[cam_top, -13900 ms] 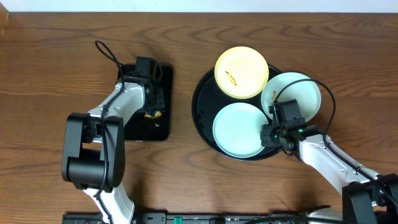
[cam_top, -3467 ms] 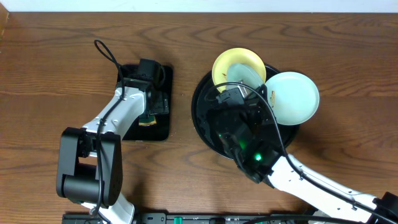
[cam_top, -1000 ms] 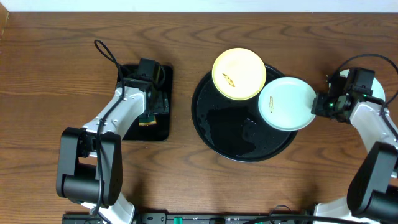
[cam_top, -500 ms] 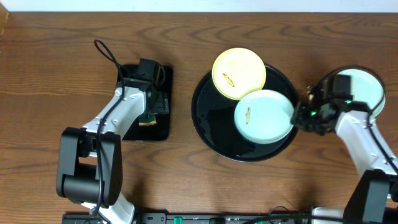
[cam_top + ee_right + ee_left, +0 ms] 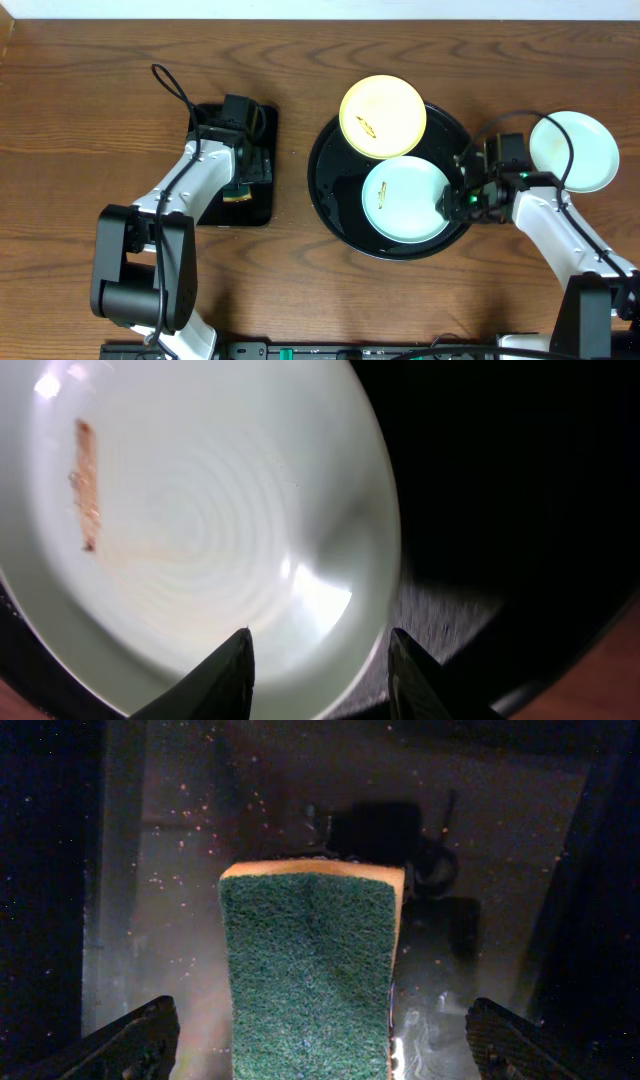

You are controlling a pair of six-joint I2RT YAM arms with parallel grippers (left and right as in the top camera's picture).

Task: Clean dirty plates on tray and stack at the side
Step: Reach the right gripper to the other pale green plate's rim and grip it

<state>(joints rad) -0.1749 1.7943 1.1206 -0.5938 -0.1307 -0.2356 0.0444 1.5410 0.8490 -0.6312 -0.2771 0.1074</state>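
— What shows from above?
— The yellow plate and a mint plate sit in the round tray. A second mint plate lies on the table, right of the tray.
— And the left wrist?
— The left gripper has its fingers spread wide around the sponge, not touching it.
— The right wrist?
— The right gripper has its fingers apart. The mint plate's rim lies between them.

Mint plate further onto tray
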